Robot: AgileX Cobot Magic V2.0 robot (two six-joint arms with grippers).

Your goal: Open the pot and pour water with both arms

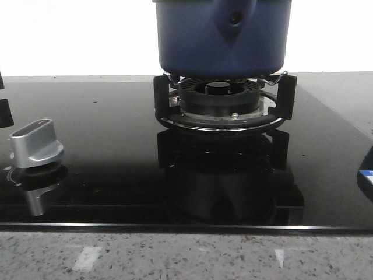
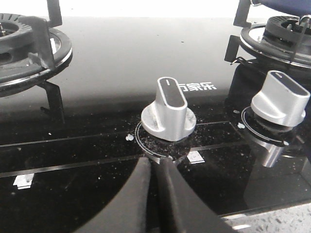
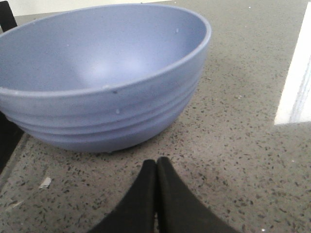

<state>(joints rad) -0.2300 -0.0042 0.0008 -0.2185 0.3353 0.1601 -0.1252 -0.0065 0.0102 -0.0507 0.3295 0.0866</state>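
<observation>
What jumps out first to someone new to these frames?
The dark blue pot sitting on the burner grate at the back centre of the black glass hob. Next, two silver knobs near the hob's front edge, and the empty light-blue bowl on the speckled counter.

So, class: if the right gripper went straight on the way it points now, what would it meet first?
Probably the light blue bowl. The right gripper, fingers closed, points at its lower wall across bare stone counter. Depth is unclear, so how soon is hard to say.
</observation>
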